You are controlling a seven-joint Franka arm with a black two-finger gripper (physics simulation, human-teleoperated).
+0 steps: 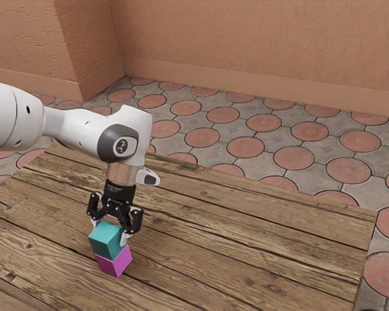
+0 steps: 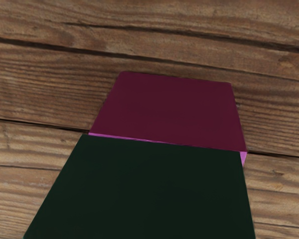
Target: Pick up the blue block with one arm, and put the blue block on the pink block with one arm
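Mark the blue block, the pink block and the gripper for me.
blue block (image 1: 102, 243), exterior view, its near face.
pink block (image 1: 109, 264), exterior view, its near side face.
gripper (image 1: 110, 227), exterior view, its lower end at the blue block's top.

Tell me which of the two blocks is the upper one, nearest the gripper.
The blue block, teal in shade: it sits on the pink block, directly under the gripper. The pink one lies beneath it, on the wooden table.

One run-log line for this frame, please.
phase: stacking | blue block: on top of pink block | gripper: at blue block's top | surface: wooden table
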